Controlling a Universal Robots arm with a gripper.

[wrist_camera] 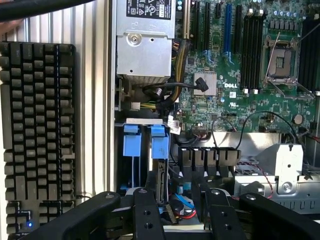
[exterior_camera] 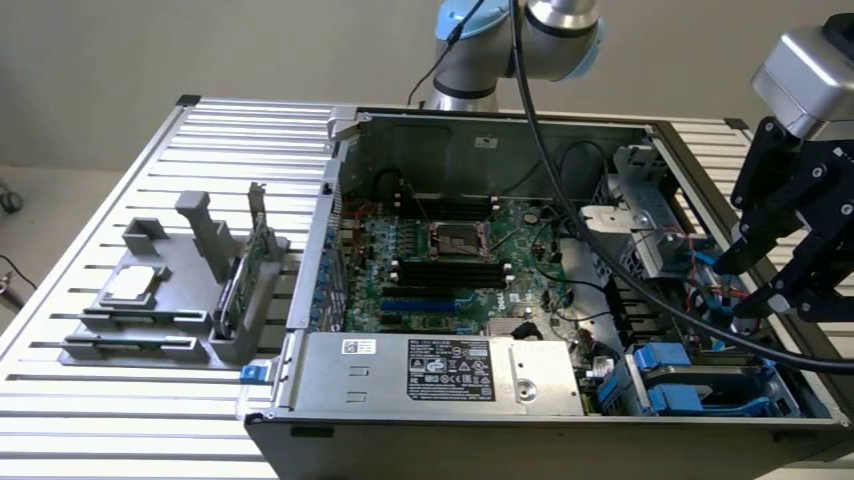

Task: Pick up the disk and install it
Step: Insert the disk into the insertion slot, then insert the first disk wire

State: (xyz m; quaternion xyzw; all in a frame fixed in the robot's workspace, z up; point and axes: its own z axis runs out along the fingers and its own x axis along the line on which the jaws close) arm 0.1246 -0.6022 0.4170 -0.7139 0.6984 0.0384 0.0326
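the black two-fingered gripper point(exterior_camera: 750, 287) is cut off by the exterior view's right edge. the flat silver-grey disk with bright blue plastic side rails point(wrist_camera: 160, 144) sits mostly hidden in its bay. the black keyboard point(wrist_camera: 37, 135) runs past the wrist view's edge. print on the grey metal power-supply box point(exterior_camera: 534, 385) is too small to read.

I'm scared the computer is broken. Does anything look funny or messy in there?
Nothing looks spilled or broken. The processor socket sits open and empty, while a square chip lies outside on the grey holder.
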